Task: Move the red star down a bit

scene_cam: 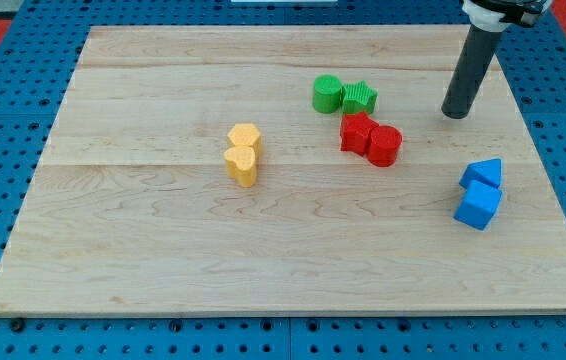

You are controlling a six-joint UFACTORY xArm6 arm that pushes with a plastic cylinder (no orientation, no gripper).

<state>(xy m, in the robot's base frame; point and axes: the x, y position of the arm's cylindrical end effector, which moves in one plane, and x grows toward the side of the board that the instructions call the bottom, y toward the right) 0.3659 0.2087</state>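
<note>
The red star (357, 132) lies right of the board's middle, touching a red cylinder (385, 145) on its right. A green cylinder (328, 93) and a green star (360, 98) sit just above it. My tip (454, 113) is to the upper right of the red star, about a hand's width away, touching no block.
Two yellow blocks (243, 153) stand together left of centre. A blue triangle (483, 173) and a blue cube (478, 206) sit at the right. The wooden board (163, 250) rests on a blue pegboard surface.
</note>
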